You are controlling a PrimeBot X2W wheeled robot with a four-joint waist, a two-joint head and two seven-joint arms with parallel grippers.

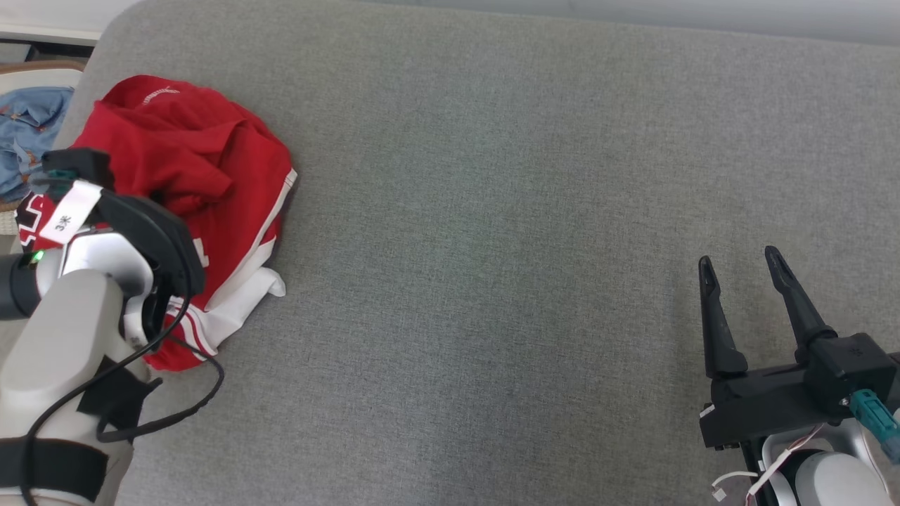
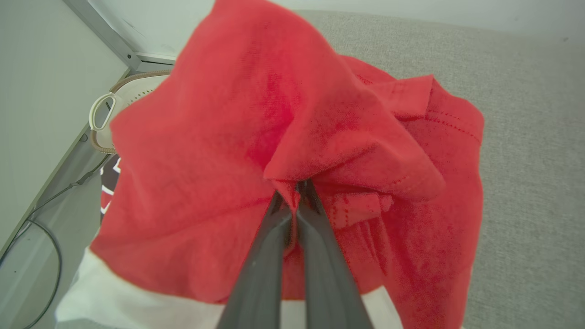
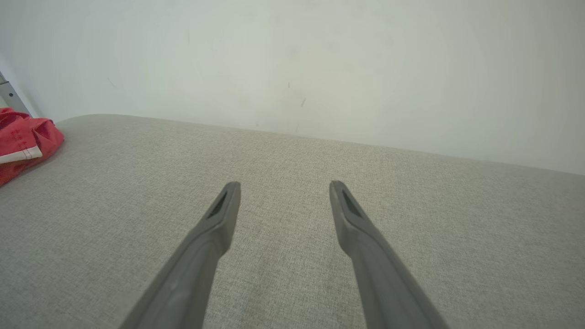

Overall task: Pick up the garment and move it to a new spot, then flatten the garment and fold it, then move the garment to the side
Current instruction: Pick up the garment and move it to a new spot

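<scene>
The garment (image 1: 204, 176) is a red shirt with white trim, crumpled in a heap at the far left of the grey surface. In the left wrist view my left gripper (image 2: 292, 194) is shut, its two dark fingers pinching a fold of the red garment (image 2: 283, 119) that bunches up around the tips. In the head view that arm's wrist covers the heap's left side and hides the fingers. My right gripper (image 1: 738, 263) stands open at the lower right, far from the cloth, with nothing between its fingers (image 3: 224, 214). A corner of the garment (image 3: 23, 139) shows at the left edge of the right wrist view.
The grey padded surface (image 1: 492, 246) spreads wide to the right of the heap. A blue cloth (image 1: 28, 133) lies beyond its left edge. A pale basket (image 2: 109, 114) and a cable (image 2: 41, 228) sit by the wall on the left. A pale wall (image 3: 292, 59) backs the surface.
</scene>
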